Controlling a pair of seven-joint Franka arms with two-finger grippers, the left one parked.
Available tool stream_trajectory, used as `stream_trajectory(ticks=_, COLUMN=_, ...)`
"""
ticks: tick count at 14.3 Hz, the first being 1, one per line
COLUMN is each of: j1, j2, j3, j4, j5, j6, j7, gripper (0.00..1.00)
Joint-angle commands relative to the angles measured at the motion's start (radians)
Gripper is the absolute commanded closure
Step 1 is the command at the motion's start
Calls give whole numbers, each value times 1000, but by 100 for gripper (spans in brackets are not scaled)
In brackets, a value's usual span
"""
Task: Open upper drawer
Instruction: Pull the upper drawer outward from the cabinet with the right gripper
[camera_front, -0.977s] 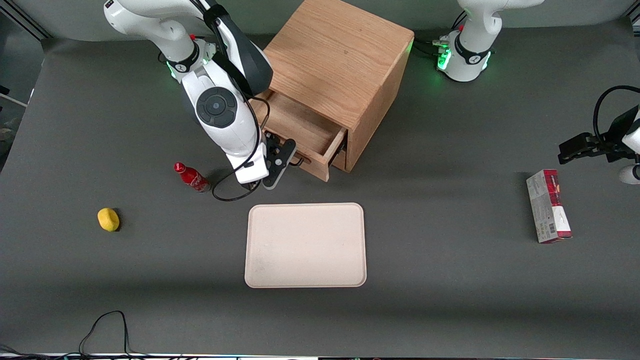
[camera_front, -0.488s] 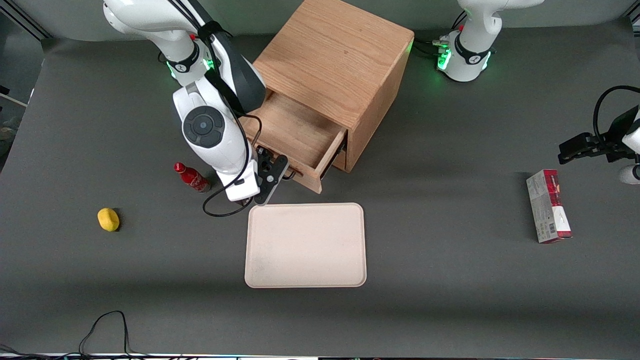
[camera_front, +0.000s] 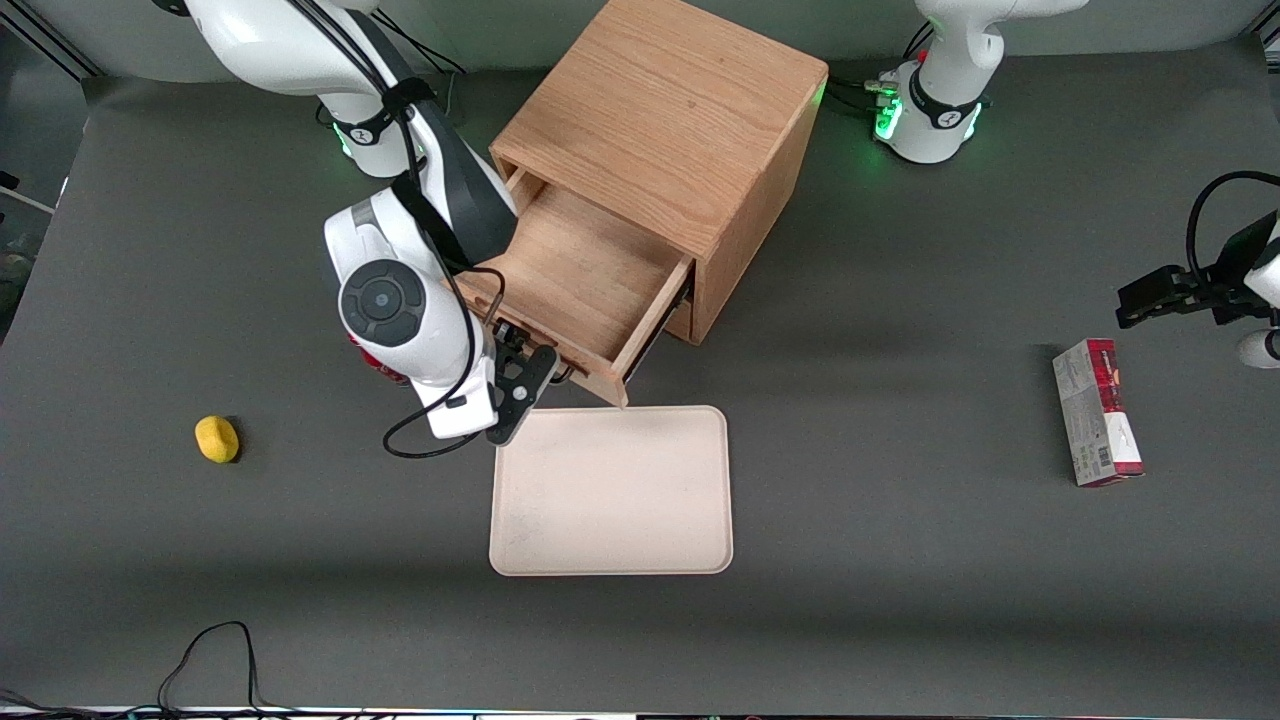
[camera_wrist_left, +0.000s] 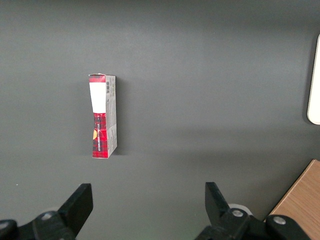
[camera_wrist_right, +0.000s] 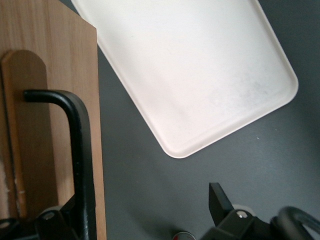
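Light-wood upper drawer (camera_front: 570, 290) of the oak cabinet (camera_front: 665, 130) stands pulled well out. Right arm's black two-finger gripper (camera_front: 530, 372) sits at its thin black wire handle (camera_wrist_right: 80, 150), fingers spread, above the cream tray's (camera_front: 610, 490) edge.

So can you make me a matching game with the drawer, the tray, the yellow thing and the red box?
Things:
1. upper drawer
2. tray
3. yellow thing
4. red box
5. pincer

Places or states:
A. toward the parked arm's end of the table
B. pulled out of the cabinet, empty inside
C. at the drawer's black handle
D. flat on the table, nearer the front camera than the cabinet
E. toward the working arm's end of the table

Pairs: 1-B, 2-D, 3-E, 4-A, 5-C
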Motion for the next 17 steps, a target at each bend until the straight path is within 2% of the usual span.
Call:
stream_trajectory(ticks=1, j1=-24, j2=30, j3=3, j4=50, j5=-4, j6=-29, j7=-29, gripper=0)
stream_trajectory(ticks=12, j1=-47, j2=32, j3=3, j4=84, j5=-4, j6=-33, j7=-20, gripper=0)
stream_trajectory(ticks=17, j1=-49, j2=-12, j3=-14, j4=217, j5=-13, j6=-152, j7=-6, gripper=0)
